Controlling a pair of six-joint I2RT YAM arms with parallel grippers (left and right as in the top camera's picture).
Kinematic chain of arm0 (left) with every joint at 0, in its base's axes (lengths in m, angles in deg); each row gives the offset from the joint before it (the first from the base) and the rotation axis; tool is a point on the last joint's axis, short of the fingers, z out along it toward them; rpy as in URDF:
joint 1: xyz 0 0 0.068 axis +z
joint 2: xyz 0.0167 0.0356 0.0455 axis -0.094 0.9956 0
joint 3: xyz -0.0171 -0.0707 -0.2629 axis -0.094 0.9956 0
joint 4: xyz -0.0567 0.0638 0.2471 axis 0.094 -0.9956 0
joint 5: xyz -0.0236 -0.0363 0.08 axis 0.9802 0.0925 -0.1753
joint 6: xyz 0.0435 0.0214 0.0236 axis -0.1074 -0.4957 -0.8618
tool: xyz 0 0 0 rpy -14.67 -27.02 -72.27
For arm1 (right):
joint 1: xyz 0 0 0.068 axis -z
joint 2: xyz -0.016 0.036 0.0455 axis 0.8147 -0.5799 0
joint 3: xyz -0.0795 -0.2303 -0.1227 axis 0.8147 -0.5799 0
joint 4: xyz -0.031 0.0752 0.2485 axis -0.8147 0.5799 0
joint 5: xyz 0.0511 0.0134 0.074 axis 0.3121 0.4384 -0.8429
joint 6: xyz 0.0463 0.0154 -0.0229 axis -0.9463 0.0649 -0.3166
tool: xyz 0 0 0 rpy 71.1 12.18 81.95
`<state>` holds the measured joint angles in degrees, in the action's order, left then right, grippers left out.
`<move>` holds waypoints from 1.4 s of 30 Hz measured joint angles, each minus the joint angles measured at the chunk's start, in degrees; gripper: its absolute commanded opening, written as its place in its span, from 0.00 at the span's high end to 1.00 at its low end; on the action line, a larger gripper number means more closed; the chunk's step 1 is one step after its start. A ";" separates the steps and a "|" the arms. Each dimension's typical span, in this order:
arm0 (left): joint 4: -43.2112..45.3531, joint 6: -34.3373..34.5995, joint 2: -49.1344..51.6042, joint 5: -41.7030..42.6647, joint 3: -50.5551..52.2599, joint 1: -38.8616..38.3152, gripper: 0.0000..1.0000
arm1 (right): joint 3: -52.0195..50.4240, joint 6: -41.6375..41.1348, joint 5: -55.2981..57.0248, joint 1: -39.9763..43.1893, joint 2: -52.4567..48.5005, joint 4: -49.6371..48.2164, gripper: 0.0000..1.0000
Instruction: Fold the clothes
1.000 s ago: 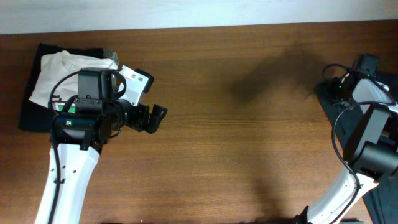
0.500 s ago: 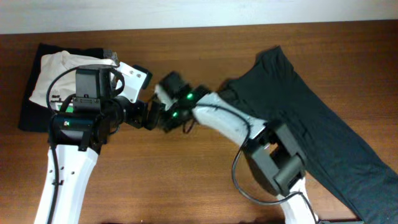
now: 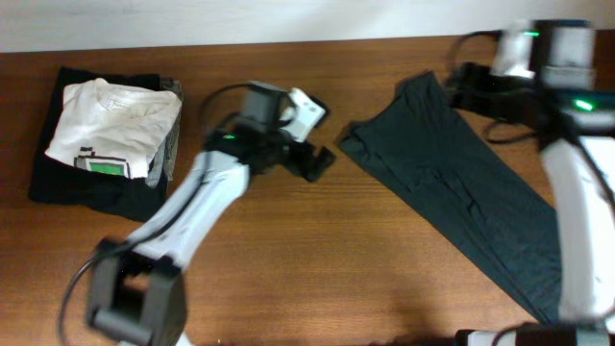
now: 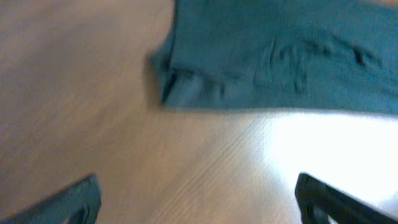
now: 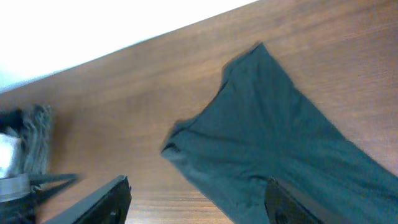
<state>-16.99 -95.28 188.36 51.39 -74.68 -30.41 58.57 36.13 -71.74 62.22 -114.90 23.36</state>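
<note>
The dark grey-green T-shirt (image 3: 452,183) lies spread in a long diagonal strip on the right half of the wooden table, from the far middle down to the near right edge. My left gripper (image 3: 325,163) is open and empty, just left of the shirt's far-left corner. The left wrist view shows that folded corner (image 4: 280,56) ahead of the wide-apart fingers (image 4: 199,208). My right gripper (image 3: 459,88) is open and empty above the shirt's far end. The right wrist view shows the shirt (image 5: 273,143) below its fingers (image 5: 199,202).
A white tee with green print (image 3: 115,130) lies on a black folded garment (image 3: 58,183) at the far left. A pale wall runs along the table's back edge (image 3: 307,40).
The dark shirt still lies spread at the right. My left gripper moved right from the stack to the shirt's corner. The right arm swung back to the far right.
</note>
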 measured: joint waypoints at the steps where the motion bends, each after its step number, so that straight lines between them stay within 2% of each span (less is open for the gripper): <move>1: 4.11 0.46 3.85 0.04 -1.62 -1.57 0.08 | 0.00 -0.02 -1.66 2.16 1.64 1.29 0.24; 3: 13.94 1.88 11.21 0.04 -3.93 -4.20 0.10 | 0.00 -0.04 -4.59 6.56 5.46 3.85 0.18; 6: 27.58 2.67 17.53 0.07 -4.66 -5.38 0.17 | 0.07 0.59 -6.38 6.93 6.51 5.88 0.17; 11: 37.53 4.15 25.49 0.00 -4.90 -5.35 0.29 | 0.07 1.62 -6.60 6.93 4.52 10.03 0.17; 12: 38.75 5.42 26.71 0.00 -4.90 -5.35 0.32 | 0.07 1.95 -6.58 6.93 4.39 10.32 0.17; 15: 39.28 8.70 27.87 -0.02 -4.90 -5.35 0.55 | 0.07 2.16 -6.60 6.93 4.39 10.80 0.17; 19: 37.53 10.05 28.81 0.04 -4.92 -5.38 0.60 | 0.07 2.19 -6.60 6.93 4.39 11.50 0.17; 20: 36.98 10.08 29.18 0.04 -4.92 -5.40 0.67 | 0.07 2.16 -6.60 6.93 4.39 11.65 0.17; 22: 36.26 10.43 29.70 0.02 -5.35 -5.42 0.94 | 0.07 2.19 -6.51 6.93 4.39 12.22 0.17; 23: 36.00 10.49 29.79 0.04 -5.49 -5.42 1.00 | 0.07 2.14 -5.86 6.93 4.39 12.52 0.17; 25: 35.32 11.13 29.90 0.63 -5.57 -5.35 0.99 | 0.07 2.19 -3.63 6.93 4.39 13.03 0.17; 27: 32.41 11.52 29.44 1.46 -5.92 -4.59 1.00 | 0.07 2.10 -1.27 6.93 4.39 13.11 0.17; 30: 19.56 11.78 24.72 -3.15 -5.86 -0.92 1.00 | 0.07 1.68 1.44 6.93 3.28 13.14 0.17; 32: 9.18 11.76 21.24 -9.60 -5.73 4.28 1.00 | 0.07 1.64 2.19 6.93 0.81 13.53 0.17; 33: 7.04 11.74 20.28 -11.34 -5.64 6.10 1.00 | 0.07 1.60 2.34 6.93 -0.35 13.79 0.17; 34: -0.83 11.76 17.97 -14.45 -5.73 10.64 1.00 | 0.07 1.60 2.60 6.93 -2.38 14.64 0.16; 37: -12.11 11.74 14.86 -17.44 -5.70 18.34 0.99 | 0.07 1.64 4.48 6.93 -7.85 16.57 0.17; 40: -17.84 11.74 12.39 -18.38 -5.57 22.88 0.98 | 0.07 1.68 7.15 6.93 -14.80 18.45 0.20; 42: -19.56 11.74 9.27 -18.47 -5.53 24.76 0.91 | 0.07 1.68 8.59 6.93 -20.55 19.82 0.21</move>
<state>-36.55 -83.54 197.63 32.92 -80.21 -5.64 58.63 37.81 -63.15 69.14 -135.44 43.19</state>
